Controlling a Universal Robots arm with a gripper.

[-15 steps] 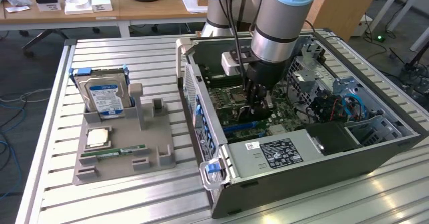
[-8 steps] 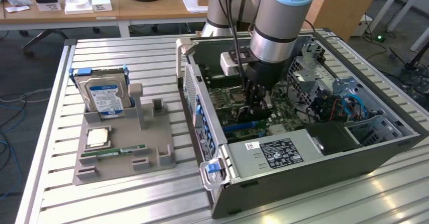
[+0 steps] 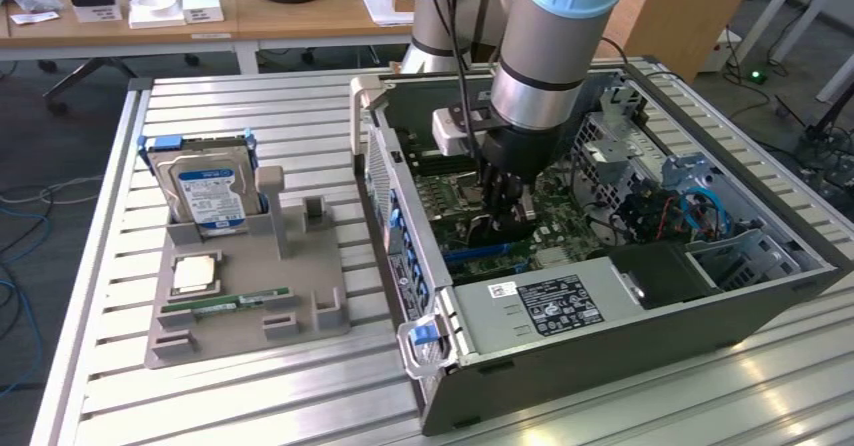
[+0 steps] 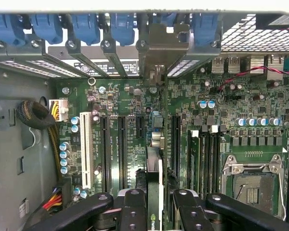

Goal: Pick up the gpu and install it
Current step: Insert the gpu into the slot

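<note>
The black-fingered gripper grasps the thin, dark-green, silver-bracketed gpu card edge-on inside the open grey computer case, over the slots of the green motherboard. Likely light, stiff, fragile: hold board edges, not components.

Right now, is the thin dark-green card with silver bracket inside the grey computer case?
Inside: the gripper holds the gpu edge-on over the motherboard.

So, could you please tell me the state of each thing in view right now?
gripper: shut on the gpu, inside the case.
gpu: held on edge over the motherboard slots; seated or not, cannot tell.
case: open, lying on its side.
hard drive: upright in the holder.
RAM stick: standing on its long edge in the holder.
CPU socket: empty.
</note>
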